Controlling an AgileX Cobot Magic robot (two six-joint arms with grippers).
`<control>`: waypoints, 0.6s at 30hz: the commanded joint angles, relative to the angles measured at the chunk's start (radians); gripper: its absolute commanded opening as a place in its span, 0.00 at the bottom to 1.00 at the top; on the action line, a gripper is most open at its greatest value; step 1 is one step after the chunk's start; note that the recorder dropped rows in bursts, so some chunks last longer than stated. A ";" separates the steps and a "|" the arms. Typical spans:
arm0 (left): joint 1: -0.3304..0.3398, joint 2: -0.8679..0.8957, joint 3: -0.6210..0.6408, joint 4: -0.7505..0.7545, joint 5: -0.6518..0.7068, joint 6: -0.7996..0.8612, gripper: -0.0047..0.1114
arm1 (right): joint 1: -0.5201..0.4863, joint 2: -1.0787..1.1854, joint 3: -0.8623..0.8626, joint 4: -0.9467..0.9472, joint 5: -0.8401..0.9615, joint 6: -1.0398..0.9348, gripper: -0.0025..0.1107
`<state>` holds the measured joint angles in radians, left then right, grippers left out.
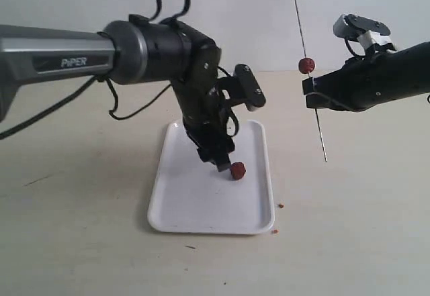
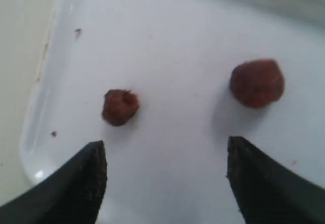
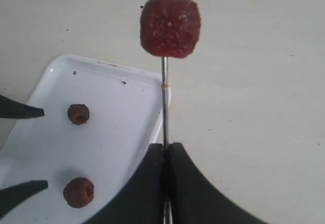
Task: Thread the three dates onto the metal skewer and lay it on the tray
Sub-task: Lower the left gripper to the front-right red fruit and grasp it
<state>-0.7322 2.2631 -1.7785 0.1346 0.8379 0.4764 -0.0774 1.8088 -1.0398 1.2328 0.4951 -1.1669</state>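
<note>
Two dates (image 2: 120,107) on the tray (image 1: 191,205), clear of its rim; left end effector (image 2: 165,150) gapes empty above them; right end effector (image 3: 166,150) clamps the skewer (image 3: 163,102), third date (image 3: 170,27) threaded.

The left fingers (image 2: 76,183) stand wide apart over the tray (image 2: 177,31), and the gap between them shows bare white floor. Just past the fingertips lie the smaller date (image 2: 120,107) and the larger date (image 2: 257,83), roughly one ahead of each finger, with an open lane between them. The tray's low rim runs outside the finger nearest the smaller date. The right fingers (image 3: 147,183) are pinched tight on the metal skewer (image 3: 164,97), leaving no gap; bare rod runs ahead of them to the threaded date (image 3: 170,27). Open desk (image 3: 254,107) lies beside them, away from the tray.
</note>
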 commanded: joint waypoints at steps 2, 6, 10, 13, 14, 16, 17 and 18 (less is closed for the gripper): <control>-0.048 0.005 -0.003 0.016 -0.026 -0.151 0.61 | -0.004 -0.009 -0.005 -0.005 0.016 0.001 0.02; -0.058 0.012 -0.035 0.012 -0.026 -0.233 0.61 | -0.004 -0.009 -0.005 -0.005 0.057 -0.001 0.02; -0.058 0.054 -0.126 0.000 0.044 -0.339 0.61 | -0.004 -0.009 -0.005 -0.005 0.060 -0.001 0.02; -0.061 0.098 -0.200 -0.042 0.130 -0.336 0.61 | -0.004 -0.009 -0.005 -0.005 0.060 -0.001 0.02; -0.063 0.114 -0.222 -0.044 0.153 -0.330 0.61 | -0.004 -0.009 -0.005 -0.005 0.060 -0.001 0.02; -0.063 0.143 -0.259 -0.042 0.207 -0.323 0.61 | -0.004 -0.009 -0.005 -0.005 0.060 -0.001 0.02; -0.063 0.157 -0.274 -0.044 0.225 -0.323 0.61 | -0.004 -0.009 -0.005 -0.005 0.060 -0.001 0.02; -0.064 0.166 -0.281 -0.044 0.233 -0.323 0.61 | -0.004 -0.009 -0.005 -0.005 0.060 -0.001 0.02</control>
<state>-0.7906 2.4016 -2.0225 0.0988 1.0115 0.1579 -0.0774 1.8088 -1.0398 1.2328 0.5488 -1.1669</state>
